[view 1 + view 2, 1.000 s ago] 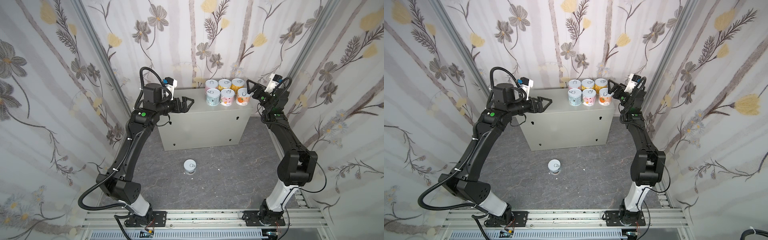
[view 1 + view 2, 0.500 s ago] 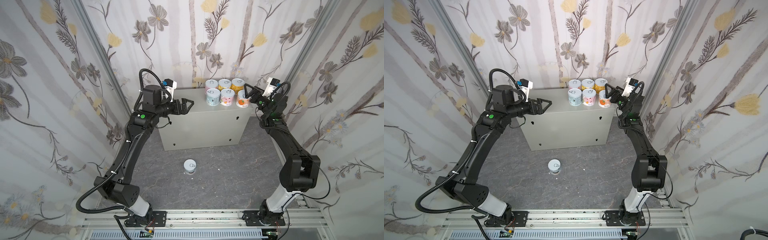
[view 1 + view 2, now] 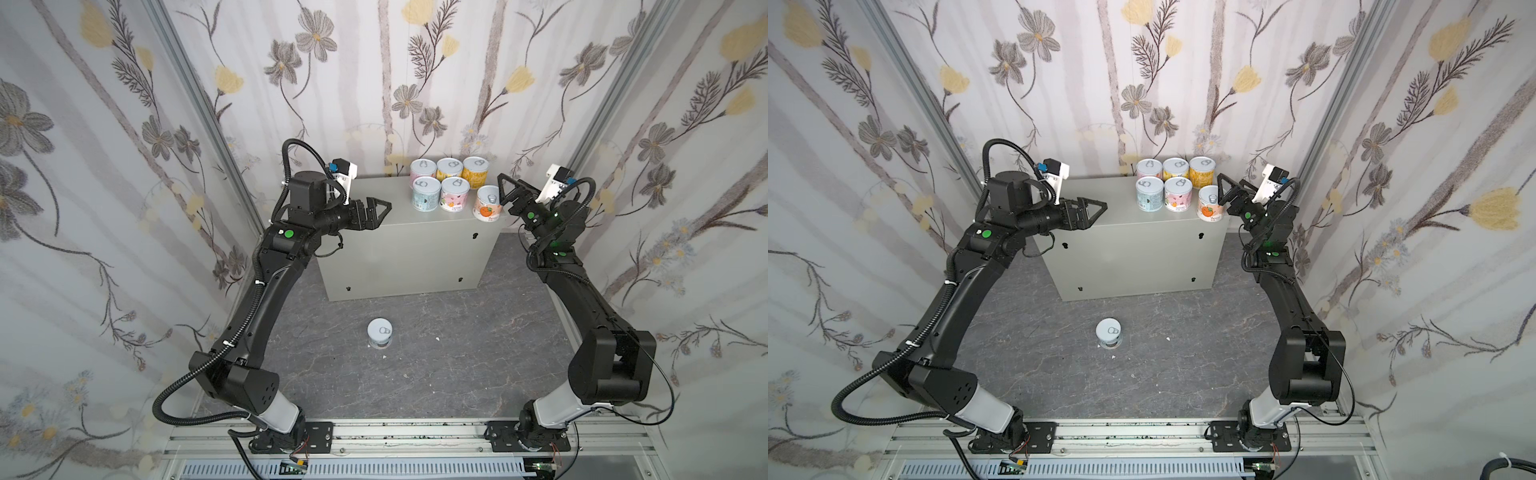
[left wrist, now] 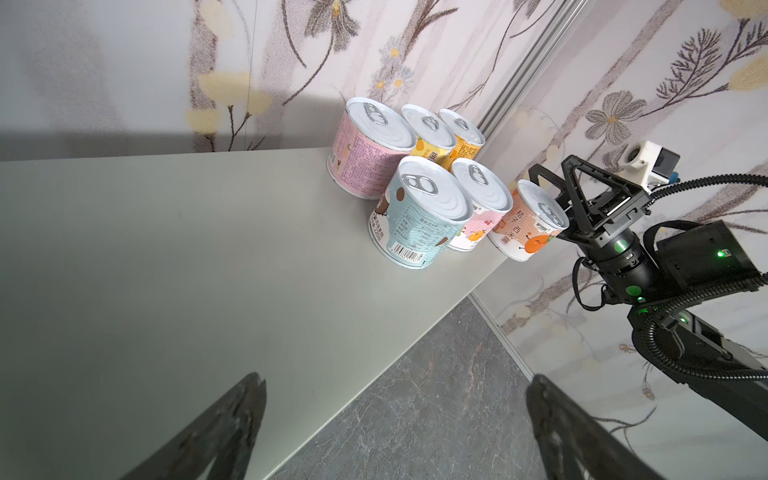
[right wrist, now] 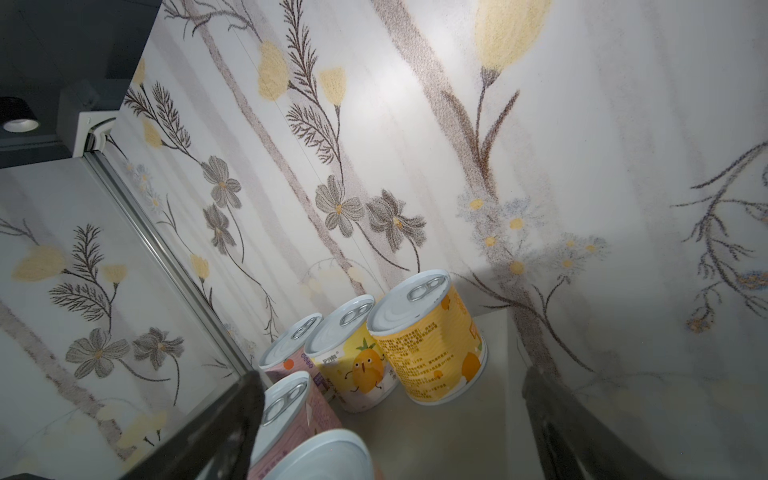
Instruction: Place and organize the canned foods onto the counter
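Counter [image 3: 395, 216]: orange tin [image 3: 487, 205] now forward of row; right end effector [image 3: 502, 192] spread beside it; left end effector [image 3: 386, 208] spread, unmoved.

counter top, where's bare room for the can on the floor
The counter is bare from its left edge to the light blue can; the left gripper hovers at that front edge. The right end is crowded: six cans, right gripper beside the orange-print can.

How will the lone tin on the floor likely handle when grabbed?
The tin looks like rigid metal, so it probably won't deform. Upright and squat, it seems unlikely to tip; knocked over, it would likely roll.
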